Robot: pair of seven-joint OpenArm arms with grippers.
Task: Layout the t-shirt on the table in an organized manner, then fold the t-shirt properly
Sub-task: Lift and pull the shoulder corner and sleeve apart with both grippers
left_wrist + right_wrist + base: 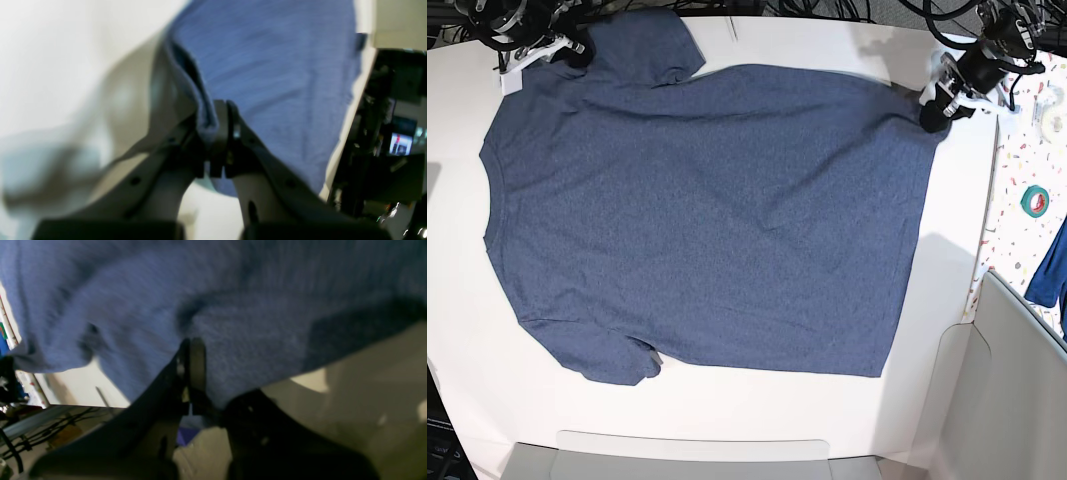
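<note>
Two wrist views showed each gripper clamped on the t-shirt (273, 76): left gripper (218, 133) pinching its hem, right gripper (191, 363) its sleeve. Base view showed it spread across the table (457, 330). Uneven pulling might wrinkle it.

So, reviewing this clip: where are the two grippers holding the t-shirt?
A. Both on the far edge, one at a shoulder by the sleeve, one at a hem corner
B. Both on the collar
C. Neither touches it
A: in the base view the right gripper pinches the t-shirt by its far sleeve and the left gripper pinches the far hem corner, jaws shut on cloth.
</note>
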